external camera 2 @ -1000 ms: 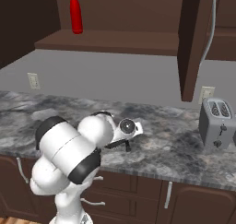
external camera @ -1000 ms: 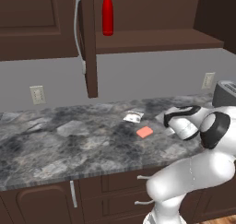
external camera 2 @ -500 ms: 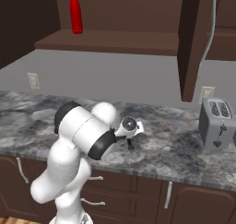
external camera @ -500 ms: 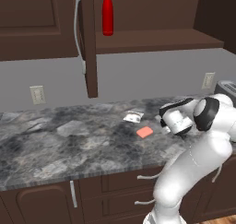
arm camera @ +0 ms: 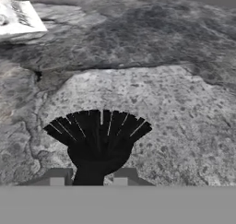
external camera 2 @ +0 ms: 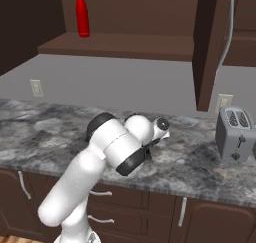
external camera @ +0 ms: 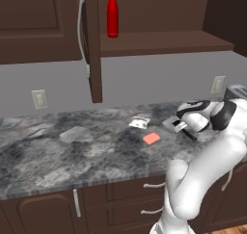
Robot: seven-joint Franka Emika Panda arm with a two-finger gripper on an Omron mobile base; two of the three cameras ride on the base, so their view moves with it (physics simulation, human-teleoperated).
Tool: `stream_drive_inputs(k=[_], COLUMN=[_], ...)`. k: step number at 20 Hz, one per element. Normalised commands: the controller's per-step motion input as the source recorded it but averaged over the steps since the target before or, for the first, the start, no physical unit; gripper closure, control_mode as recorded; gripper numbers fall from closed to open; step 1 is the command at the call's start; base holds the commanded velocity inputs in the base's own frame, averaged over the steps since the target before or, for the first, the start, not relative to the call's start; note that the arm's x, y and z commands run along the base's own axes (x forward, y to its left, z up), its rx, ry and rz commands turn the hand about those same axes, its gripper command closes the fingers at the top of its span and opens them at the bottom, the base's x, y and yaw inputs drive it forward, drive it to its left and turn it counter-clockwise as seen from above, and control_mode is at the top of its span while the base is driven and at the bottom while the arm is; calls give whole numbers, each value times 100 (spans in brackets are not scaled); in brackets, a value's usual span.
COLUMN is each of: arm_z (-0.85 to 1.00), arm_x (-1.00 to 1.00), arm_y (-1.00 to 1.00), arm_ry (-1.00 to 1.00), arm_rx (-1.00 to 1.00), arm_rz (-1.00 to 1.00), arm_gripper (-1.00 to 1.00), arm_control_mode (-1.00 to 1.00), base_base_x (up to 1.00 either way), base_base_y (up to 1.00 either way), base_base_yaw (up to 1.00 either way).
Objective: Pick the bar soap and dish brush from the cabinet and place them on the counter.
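end effector (arm camera: 88, 177) jaws seemingly parting around dish brush (arm camera: 97, 138), arm swung.

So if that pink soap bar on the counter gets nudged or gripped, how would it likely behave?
The soap bar lies flat and low on the stone counter, so it would probably slide rather than roll or tip. Its rounded corners and smooth look suggest that it could slip from a narrow pinch. It seems stiff and light for its small size.

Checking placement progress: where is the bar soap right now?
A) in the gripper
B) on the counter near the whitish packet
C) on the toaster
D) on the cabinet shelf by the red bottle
B: the bar soap lies flat on the counter, just in front of the whitish packet.
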Motion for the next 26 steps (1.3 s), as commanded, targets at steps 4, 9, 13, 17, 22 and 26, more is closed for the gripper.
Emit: stream_drive_inputs(k=[4,9,13,17,22,26], arm_z=[-37,25,65,65,54,59], arm_x=[8,-34,-35,-41,-52,-43], arm_y=[0,6,25,30,28,18], arm_ry=[0,-8,-17,-19,-17,-10], arm_rx=[0,-1,-8,-12,-12,-11], arm_rz=[1,0,0,-2,-4,-5], arm_gripper=[-100,-100,-100,-100,-100,-100], arm_control_mode=[-100,-100,-100,-100,-100,-100], base_base_x=[0,0,0,0,0,0], base_base_y=[0,0,0,0,0,0], base_base_yaw=[0,0,0,0,0,0])
